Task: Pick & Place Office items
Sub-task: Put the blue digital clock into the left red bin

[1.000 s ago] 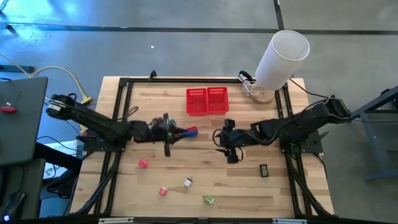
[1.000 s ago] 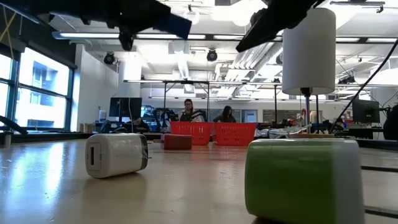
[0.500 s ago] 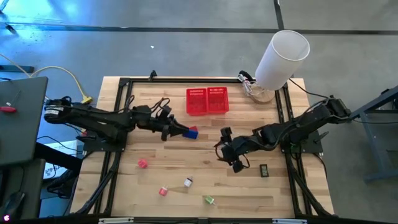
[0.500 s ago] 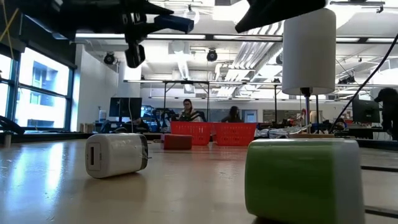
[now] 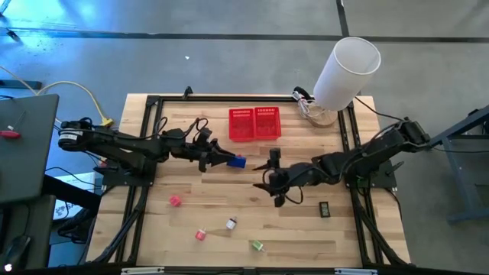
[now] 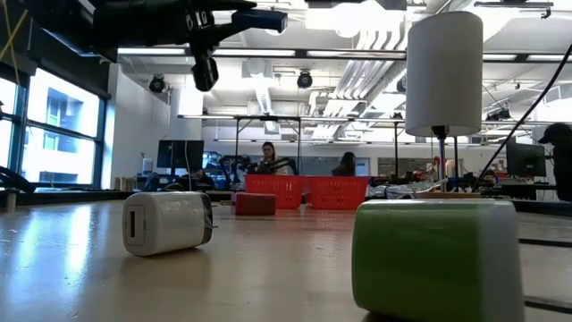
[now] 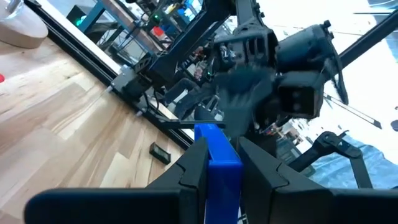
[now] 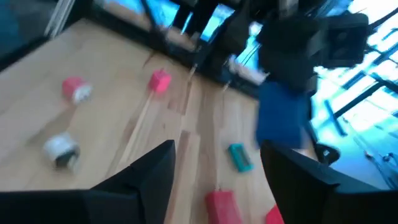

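My left gripper [image 5: 232,160] is shut on a blue block [image 5: 240,161], high above the table in the low view [image 6: 268,19]. My right gripper [image 5: 269,174] hovers open just right of it, pointing at it and touching nothing. A teal item [image 8: 239,156] and a red block [image 8: 221,205] lie on the table below, and the red block [image 6: 256,204] also shows in front of the baskets. Pink [image 5: 175,201], red-white [image 5: 201,235], whitish [image 5: 231,223] and green [image 5: 256,245] items and a black rectangle [image 5: 324,207] lie on the near half. My left gripper pinches the blue block's two long sides [image 7: 216,163] between its fingers [image 7: 194,168]. The fingers come level from the table's left and lie along the block. The free end [image 7: 210,130] sticks out past the fingertips toward the right gripper. It is lifted clear of the table.
Two red mesh baskets [image 5: 254,124] stand side by side at the far middle. A big white cylinder [image 5: 348,67] stands at the far right corner. A black frame rail [image 5: 356,191] runs along each side. Bare wood lies between the arms and the near items.
My left gripper has carried the blue block a little toward the table's right and upward. My right gripper has swung toward the near edge, then back toward the blue block, turning as it went. Its arm has left the top of the low view.
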{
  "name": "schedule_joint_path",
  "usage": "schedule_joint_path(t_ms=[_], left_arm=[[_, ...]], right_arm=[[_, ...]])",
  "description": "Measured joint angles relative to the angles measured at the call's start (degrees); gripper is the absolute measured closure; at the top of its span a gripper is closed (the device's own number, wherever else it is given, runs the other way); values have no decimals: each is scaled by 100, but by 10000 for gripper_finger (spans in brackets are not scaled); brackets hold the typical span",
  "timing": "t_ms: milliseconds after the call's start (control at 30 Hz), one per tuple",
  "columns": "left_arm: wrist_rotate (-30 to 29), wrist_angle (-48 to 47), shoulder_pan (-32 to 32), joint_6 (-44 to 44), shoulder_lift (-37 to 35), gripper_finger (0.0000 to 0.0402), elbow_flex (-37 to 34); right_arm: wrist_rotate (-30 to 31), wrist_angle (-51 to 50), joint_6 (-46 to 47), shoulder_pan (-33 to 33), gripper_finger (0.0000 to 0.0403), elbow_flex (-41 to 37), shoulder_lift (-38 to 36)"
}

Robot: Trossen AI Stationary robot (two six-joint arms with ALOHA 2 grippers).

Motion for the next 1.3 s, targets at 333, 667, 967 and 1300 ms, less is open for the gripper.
schedule_joint_path(t_ms=[333, 667, 967, 1300], left_arm=[[169, 96, 0, 11, -7, 344, 0], [96, 730, 81, 65, -7, 344, 0], [-72, 862, 81, 111, -13, 344, 0], [-111, 1132, 74, 43, -13, 344, 0]], right_arm=[[287, 332, -569, -199, 99, 1, -5], [135, 855, -739, -555, 108, 2, -5], [-420, 1307, -1644, -615, 109, 0, -5], [-864, 1362, -1753, -939, 109, 0, -5]])
